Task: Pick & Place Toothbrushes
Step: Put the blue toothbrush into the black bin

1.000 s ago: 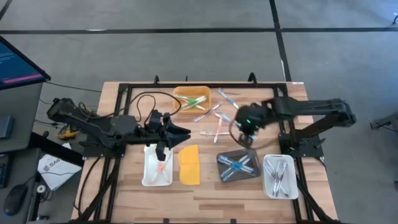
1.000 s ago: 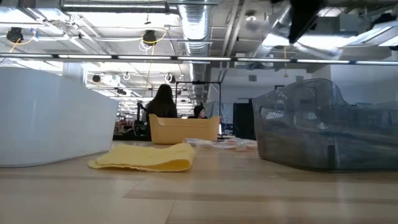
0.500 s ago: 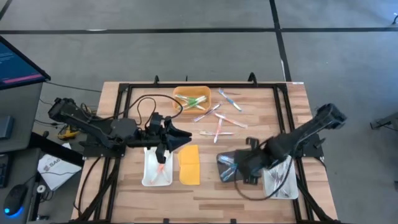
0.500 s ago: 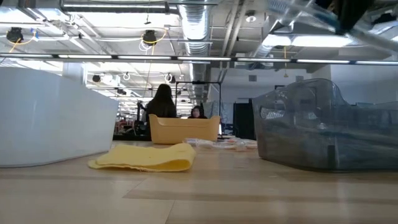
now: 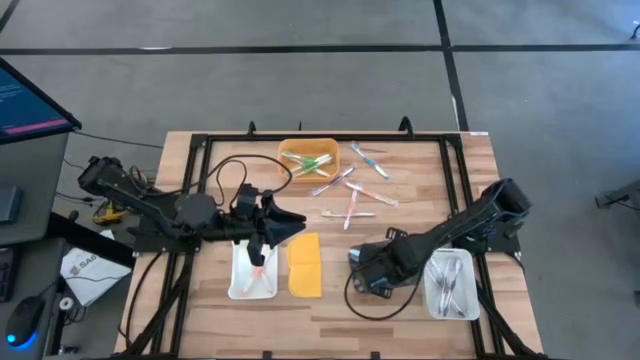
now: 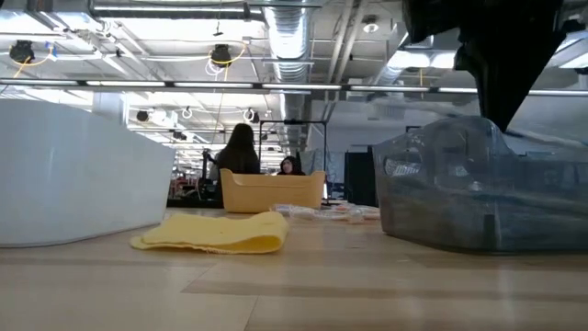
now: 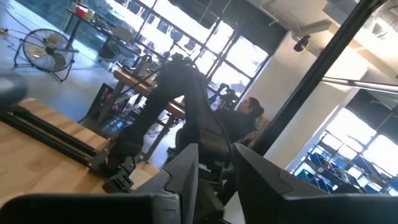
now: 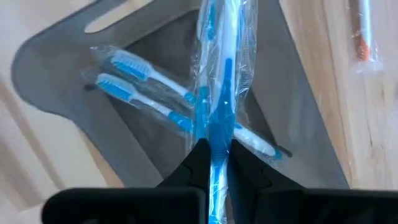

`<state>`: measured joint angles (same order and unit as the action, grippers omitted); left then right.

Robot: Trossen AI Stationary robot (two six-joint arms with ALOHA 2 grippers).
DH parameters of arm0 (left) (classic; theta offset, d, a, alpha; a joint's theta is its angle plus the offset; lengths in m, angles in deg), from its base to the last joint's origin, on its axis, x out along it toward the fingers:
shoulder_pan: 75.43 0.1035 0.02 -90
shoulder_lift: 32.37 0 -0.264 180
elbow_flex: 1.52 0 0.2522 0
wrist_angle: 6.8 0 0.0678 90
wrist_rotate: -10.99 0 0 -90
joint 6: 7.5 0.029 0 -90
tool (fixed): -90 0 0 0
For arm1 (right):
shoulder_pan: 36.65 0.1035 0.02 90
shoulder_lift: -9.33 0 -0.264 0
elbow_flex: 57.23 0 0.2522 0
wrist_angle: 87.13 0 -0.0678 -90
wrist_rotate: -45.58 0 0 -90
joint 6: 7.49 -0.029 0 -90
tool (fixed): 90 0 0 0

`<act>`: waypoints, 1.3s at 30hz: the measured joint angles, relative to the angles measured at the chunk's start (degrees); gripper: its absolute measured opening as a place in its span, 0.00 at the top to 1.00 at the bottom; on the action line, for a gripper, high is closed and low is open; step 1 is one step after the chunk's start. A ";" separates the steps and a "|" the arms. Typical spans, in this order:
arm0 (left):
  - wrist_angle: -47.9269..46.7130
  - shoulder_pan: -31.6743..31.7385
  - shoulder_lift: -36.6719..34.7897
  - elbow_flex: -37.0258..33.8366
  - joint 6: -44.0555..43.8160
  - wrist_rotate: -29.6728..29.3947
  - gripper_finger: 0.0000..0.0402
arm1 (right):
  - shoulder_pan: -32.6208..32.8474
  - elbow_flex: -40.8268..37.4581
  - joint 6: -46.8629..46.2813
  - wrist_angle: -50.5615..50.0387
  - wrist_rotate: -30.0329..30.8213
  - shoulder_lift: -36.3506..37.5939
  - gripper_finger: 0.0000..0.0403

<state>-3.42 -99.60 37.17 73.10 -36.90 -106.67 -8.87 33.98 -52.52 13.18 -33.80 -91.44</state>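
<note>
My right gripper [image 5: 374,272] points down over the grey tray [image 5: 400,252] and is shut on a blue toothbrush in clear wrap [image 8: 219,74]. Three blue toothbrushes [image 8: 146,87] lie on that tray's floor. My left gripper [image 5: 296,221] hangs level above the white tray [image 5: 240,270], where pink toothbrushes [image 5: 258,270] lie. Its fingers [image 7: 186,171] stand apart with nothing between them. Loose toothbrushes [image 5: 350,195] lie on the table's middle. In the low view the right gripper [image 6: 501,83] is a dark shape above the grey tray [image 6: 478,193]. My right gripper pinches the wrapped toothbrush by the blue part of its handle [image 8: 217,134] between its two fingers. The fingers come from above, pointing down, and lie across it. The brush reaches out over the tray, crossing above the brushes that lie there.
An orange tray [image 5: 292,152] with green toothbrushes stands at the far side. A white tray [image 5: 432,290] with pale brushes is at the near right. A yellow cloth [image 5: 305,264] lies between the white and grey trays. People sit in the room beyond the table.
My right gripper has swung from the far middle of the table toward the near edge and down, carrying the blue toothbrush to a place over the grey tray, and it has tipped more steeply downward.
</note>
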 joint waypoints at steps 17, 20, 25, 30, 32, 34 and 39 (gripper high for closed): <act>0.49 -2.49 -0.02 0.00 0.24 -1.60 0.76 | 0.98 -7.48 -0.53 4.09 -1.59 0.16 0.95; 0.57 -3.12 -0.02 0.00 0.42 -3.28 0.76 | 1.10 -7.73 -0.65 4.63 -1.66 0.24 0.94; 0.56 -3.22 -0.02 0.00 0.47 -3.87 0.76 | 0.93 -7.72 1.90 7.35 -1.59 0.15 0.93; 0.71 -3.22 -0.02 0.00 0.53 -3.87 0.76 | 0.17 -7.70 2.99 7.78 -3.17 -1.87 0.92; 0.79 -3.22 -0.02 0.00 0.55 -3.87 0.76 | -0.36 -7.71 3.00 7.49 -4.44 -2.92 0.88; 0.90 -3.22 -0.02 0.00 0.56 -3.87 0.76 | -0.76 -7.71 2.40 6.73 -5.26 -3.65 0.83; 0.96 -3.20 -0.02 0.00 0.58 -3.87 0.76 | -1.07 -7.71 1.63 5.82 -5.70 -2.75 0.67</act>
<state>-2.45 -102.80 37.15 73.10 -36.32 -110.54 -9.93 26.27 -50.89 19.00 -39.50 -94.19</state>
